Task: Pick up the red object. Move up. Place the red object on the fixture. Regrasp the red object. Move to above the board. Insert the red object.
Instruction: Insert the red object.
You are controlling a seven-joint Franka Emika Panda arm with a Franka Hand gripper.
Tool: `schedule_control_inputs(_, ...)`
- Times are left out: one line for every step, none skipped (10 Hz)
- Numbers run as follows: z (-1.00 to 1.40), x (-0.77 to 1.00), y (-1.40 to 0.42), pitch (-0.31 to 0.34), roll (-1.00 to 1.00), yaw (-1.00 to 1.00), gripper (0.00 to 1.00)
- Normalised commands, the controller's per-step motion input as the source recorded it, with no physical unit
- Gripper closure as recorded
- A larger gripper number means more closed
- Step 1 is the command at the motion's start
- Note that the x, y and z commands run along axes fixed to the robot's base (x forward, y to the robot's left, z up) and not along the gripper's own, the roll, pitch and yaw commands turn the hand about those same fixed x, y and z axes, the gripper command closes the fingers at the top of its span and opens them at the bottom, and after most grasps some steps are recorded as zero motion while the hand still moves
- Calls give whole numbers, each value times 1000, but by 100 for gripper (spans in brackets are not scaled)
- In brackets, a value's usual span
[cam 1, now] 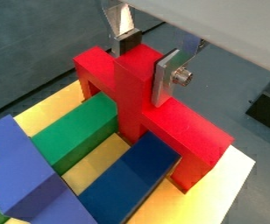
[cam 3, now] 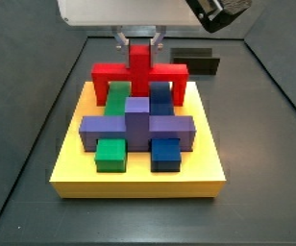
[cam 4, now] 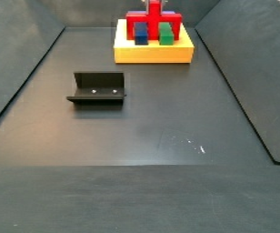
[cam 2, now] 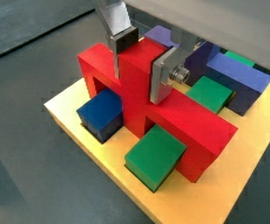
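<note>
Gripper on the Panda arm sits right over the far end of the board, and its flat silver fingers with the dark pads are clamped on the central stem of the bright red blocky piece, one plate on each side of the stem in both wrist views. That red piece, a wide bar with two short legs, stands upright with its legs down on the thick yellow square slab, so it's at the board and not lying loose anywhere. I can't tell if the legs are fully seated in the slots or just resting at the surface. In a wrist view a green block and a dark blue block run under the red bar, one through each gap between leg and stem. In a side view the slab also carries a purple cross-shaped block just in front of the red piece, with the ends of the same green and blue blocks sticking out nearer the front edge. Further off, the small dark open holder sits alone on the grey floor, well apart from the slab.
</note>
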Motion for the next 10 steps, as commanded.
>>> schedule_control_inputs(-420, 229, 0, 0, -23, 0, 100)
schedule_control_inputs(-303, 80, 0, 0, 0, -51, 100)
schedule_control_inputs(-246, 0, 0, 0, -9, -63, 100)
schedule_control_inputs(-140, -6, -126, 0, -54, 0, 100)
schedule_control_inputs(-157, 0, -123, -3, -74, 0, 100)
schedule_control_inputs(-154, -14, 0, 0, -57, -20, 100)
schedule_control_inputs(-163, -31, 34, 0, -20, 0, 100)
schedule_control_inputs(-203, -14, 197, 0, 0, 0, 100)
schedule_control_inputs(-166, -123, 251, 0, -21, -23, 100)
schedule_control_inputs(-106, -189, 74, 0, -46, 0, 100)
